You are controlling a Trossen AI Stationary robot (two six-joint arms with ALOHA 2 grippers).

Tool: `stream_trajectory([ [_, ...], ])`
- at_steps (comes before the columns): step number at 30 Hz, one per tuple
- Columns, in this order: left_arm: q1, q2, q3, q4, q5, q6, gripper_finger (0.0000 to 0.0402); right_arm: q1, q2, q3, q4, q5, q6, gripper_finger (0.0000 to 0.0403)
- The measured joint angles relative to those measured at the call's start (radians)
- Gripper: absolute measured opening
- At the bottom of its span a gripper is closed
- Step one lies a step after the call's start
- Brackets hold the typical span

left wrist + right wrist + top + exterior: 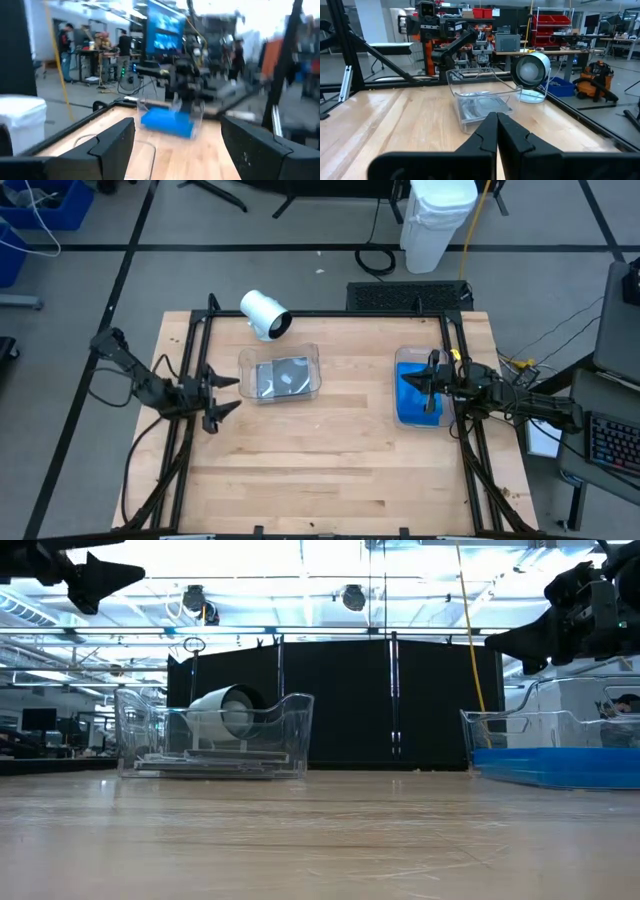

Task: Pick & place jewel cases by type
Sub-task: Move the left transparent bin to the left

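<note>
Dark grey jewel cases lie flat in a clear tray at the table's far left of centre; they also show in the right wrist view. Blue jewel cases lie stacked in a second clear tray at the right, and show in the low view. My left gripper stands open near the table's left edge, raised, pointing toward the right. My right gripper is shut and hangs above the blue cases' tray, pointing left, with nothing between its fingers.
A white cylinder on a round white base sits at the far left, just behind the grey cases' tray. Bare wood lies between the two trays and across the table's near half. A black frame runs along the left, right and far edges.
</note>
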Motion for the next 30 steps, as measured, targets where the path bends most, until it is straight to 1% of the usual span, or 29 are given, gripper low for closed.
stream_trajectory([
  [3,0.051,0.0,0.005,0.013,-0.001,-0.104,0.0296,0.0,0.0,-0.001,0.0,0.0,0.0,0.0],
  [6,0.093,0.0,0.014,0.038,0.016,-0.159,0.0296,0.0,0.0,-0.001,0.0,0.0,0.0,0.0],
  [10,0.117,0.008,0.015,0.026,0.102,-0.179,0.0296,0.0,0.0,-0.001,0.0,0.0,0.0,0.0],
  [12,0.125,0.027,0.015,0.004,0.106,-0.149,0.0296,0.0,0.0,-0.001,0.0,0.0,0.0,0.0],
  [14,0.141,0.069,0.015,0.003,0.066,-0.129,0.0296,0.0,0.0,-0.001,0.0,0.0,0.0,0.0],
  [17,0.187,0.147,0.015,0.021,-0.052,-0.093,0.0296,0.0,0.0,-0.002,-0.001,0.0,0.0,0.0],
  [18,0.208,0.171,0.015,0.033,-0.069,-0.086,0.0295,0.0,0.0,-0.002,0.0,0.0,0.0,0.0],
  [20,0.257,0.224,0.015,0.082,-0.064,-0.082,0.0283,0.0,0.0,-0.002,-0.001,0.0,0.0,0.0],
  [22,0.315,0.276,0.015,0.144,-0.018,-0.082,0.0255,0.0,0.0,-0.002,-0.001,0.0,0.0,0.0],
  [24,0.376,0.332,0.015,0.213,0.042,-0.082,0.0212,0.0,0.0,-0.002,-0.001,0.0,0.0,0.0],
  [27,0.473,0.411,0.018,0.271,0.139,-0.089,0.0122,0.0,0.0,-0.002,-0.001,0.0,0.0,0.0],
  [29,0.536,0.46,0.044,0.263,0.222,-0.121,0.0052,0.0,0.0,-0.002,-0.001,0.0,0.0,0.0],
  [30,0.567,0.481,0.062,0.242,0.262,-0.147,0.0026,0.0,0.0,-0.002,-0.001,0.0,0.0,0.0],
])
